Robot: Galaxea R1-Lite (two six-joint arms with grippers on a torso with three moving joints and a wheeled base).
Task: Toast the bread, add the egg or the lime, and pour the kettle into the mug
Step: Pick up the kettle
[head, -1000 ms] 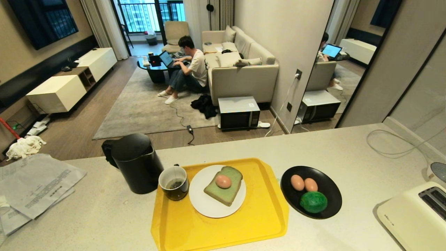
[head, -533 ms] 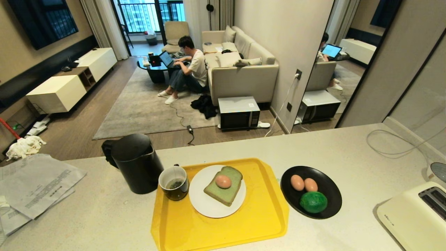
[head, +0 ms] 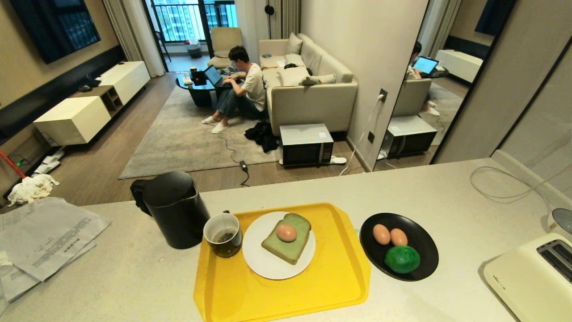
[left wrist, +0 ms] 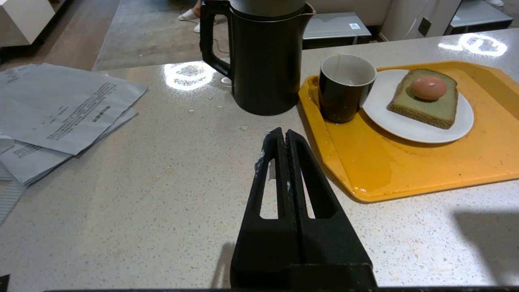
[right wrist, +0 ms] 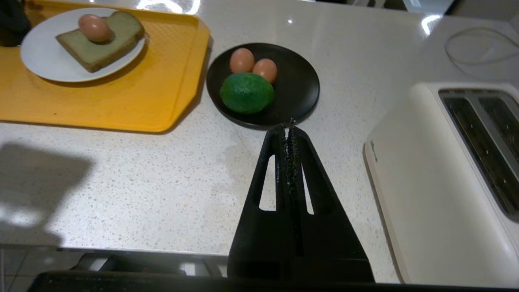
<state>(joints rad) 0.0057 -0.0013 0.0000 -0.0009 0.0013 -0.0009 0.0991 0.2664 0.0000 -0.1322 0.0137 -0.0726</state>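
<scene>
We note the bread lies on the white plate with one egg resting on top. Both grippers, left gripper and right gripper, are closed and empty. We judge the egg fragile, smooth and prone to rolling; grasp it lightly across its middle.

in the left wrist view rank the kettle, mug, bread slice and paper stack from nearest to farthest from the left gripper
From the shut left gripper, high over the counter:
1. Kettle, just beyond the tips and slightly to one side, and mug, on the tray's far left corner: too close to call.
2. Bread, on the white plate past the mug.
3. Paper stack, far off on the opposite side.
</scene>
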